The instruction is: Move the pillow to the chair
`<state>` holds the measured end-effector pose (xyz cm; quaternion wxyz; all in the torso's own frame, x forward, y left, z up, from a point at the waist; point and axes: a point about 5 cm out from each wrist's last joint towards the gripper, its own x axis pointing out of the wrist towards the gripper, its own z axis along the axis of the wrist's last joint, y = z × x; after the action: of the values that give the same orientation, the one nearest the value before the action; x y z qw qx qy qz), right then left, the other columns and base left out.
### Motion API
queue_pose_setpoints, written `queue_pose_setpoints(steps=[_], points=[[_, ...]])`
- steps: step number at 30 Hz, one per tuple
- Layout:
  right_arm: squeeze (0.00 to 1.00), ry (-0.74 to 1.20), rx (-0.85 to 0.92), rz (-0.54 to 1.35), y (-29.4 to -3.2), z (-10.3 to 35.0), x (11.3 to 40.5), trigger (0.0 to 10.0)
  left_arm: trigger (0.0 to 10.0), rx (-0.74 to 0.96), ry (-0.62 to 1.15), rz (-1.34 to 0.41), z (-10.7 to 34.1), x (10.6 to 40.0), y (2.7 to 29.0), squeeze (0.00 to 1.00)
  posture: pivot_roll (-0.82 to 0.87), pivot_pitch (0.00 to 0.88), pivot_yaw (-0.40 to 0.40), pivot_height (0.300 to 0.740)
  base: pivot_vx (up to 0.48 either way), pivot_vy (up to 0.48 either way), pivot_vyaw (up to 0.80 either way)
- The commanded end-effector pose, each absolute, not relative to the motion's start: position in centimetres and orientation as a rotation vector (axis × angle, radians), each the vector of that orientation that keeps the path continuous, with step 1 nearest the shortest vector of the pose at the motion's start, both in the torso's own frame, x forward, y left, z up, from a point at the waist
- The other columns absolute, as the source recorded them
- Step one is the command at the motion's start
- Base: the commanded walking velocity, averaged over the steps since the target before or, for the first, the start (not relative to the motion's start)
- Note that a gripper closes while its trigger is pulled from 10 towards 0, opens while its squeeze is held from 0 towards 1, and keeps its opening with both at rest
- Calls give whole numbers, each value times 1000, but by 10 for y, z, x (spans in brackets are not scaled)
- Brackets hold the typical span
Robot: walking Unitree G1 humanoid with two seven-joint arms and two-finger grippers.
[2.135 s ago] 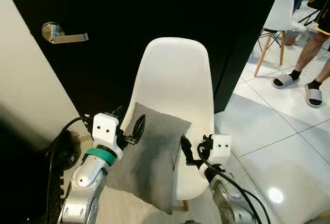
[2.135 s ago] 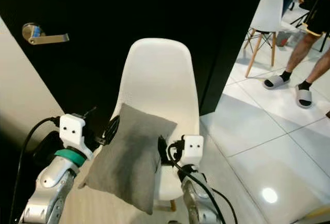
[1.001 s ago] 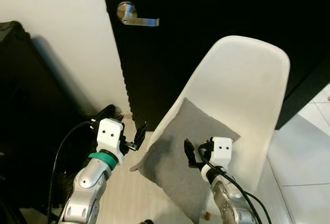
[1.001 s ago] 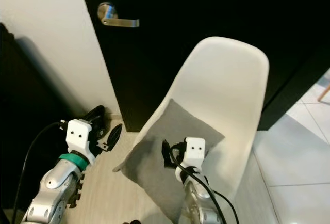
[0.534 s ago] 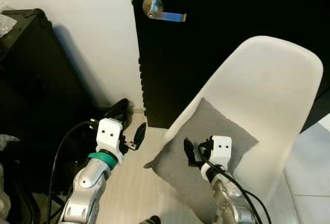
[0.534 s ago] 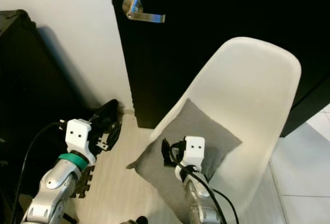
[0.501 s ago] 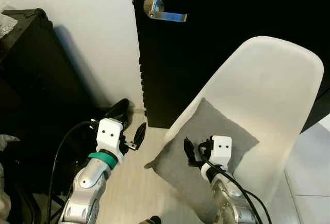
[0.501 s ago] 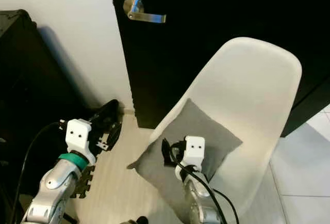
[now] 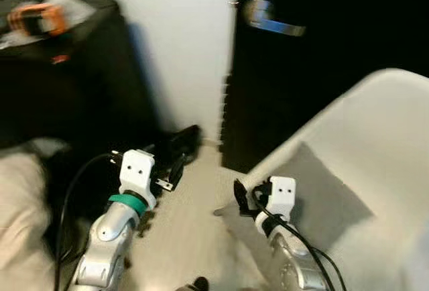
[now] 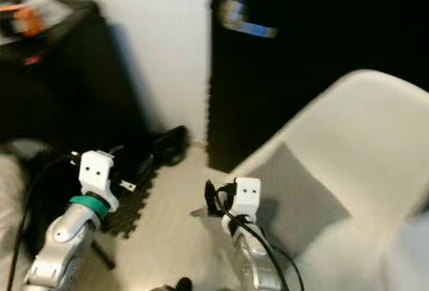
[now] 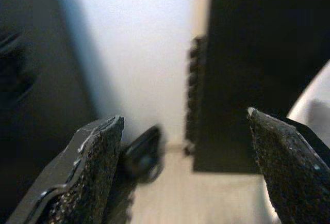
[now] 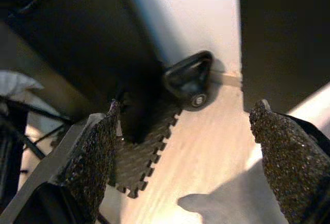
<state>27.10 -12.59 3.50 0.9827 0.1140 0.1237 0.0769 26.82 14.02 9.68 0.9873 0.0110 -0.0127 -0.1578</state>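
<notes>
Blurry black cabinet stands far on the left, with something orange on top of it. Near it, the left hand hangs in the air over the floor, its two black fingers spread wide with nothing between them. A dark object with a loop like a handle lies on the floor by the white wall, and a black mat with a jagged edge lies near it. To the right is a black door with a silver handle. The right hand hangs just in front of the seat, and its fingers are spread wide too, holding nothing. Farthest right is the white chair. The grey pillow lies on the chair seat, with one corner sticking out over the near edge toward the floor.
</notes>
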Motion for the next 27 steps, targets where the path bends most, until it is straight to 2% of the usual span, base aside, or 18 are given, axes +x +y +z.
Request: queue_pose_setpoints(steps=[1, 12, 16, 18, 21, 25, 27], points=[[0, 274, 226, 154, -125, 29, 266, 10000, 10000, 27, -14, -325, 94, 268, 139, 0, 22, 28, 71, 740, 0, 0, 800], [0, 284, 223, 156, -125, 26, 266, 10000, 10000, 43, 5, -331, 91, 267, 138, 0, 26, 18, 72, 740, 0, 0, 800], [0, 312, 220, 149, -125, 18, 265, 10000, 10000, 40, 56, -318, 76, 269, 138, 0, 30, 15, 70, 740, 0, 0, 800], [0, 392, 211, 87, -132, 0, 262, 10000, 10000, 79, 165, -274, 46, 271, 144, 0, 31, 15, 68, 740, 0, 0, 800], [0, 440, 201, 61, -135, -10, 259, 10000, 10000, 110, 239, -256, 29, 269, 149, 0, 27, 15, 73, 740, 0, 0, 800], [0, 640, 168, 19, -141, -44, 235, 10000, 10000, 153, 497, -202, -22, 244, 164, 0, 30, 23, 63, 740, 0, 0, 800], [0, 677, 164, 10, -142, -50, 230, 10000, 10000, 155, 535, -189, -29, 238, 166, 0, 30, 23, 63, 740, 0, 0, 800]])
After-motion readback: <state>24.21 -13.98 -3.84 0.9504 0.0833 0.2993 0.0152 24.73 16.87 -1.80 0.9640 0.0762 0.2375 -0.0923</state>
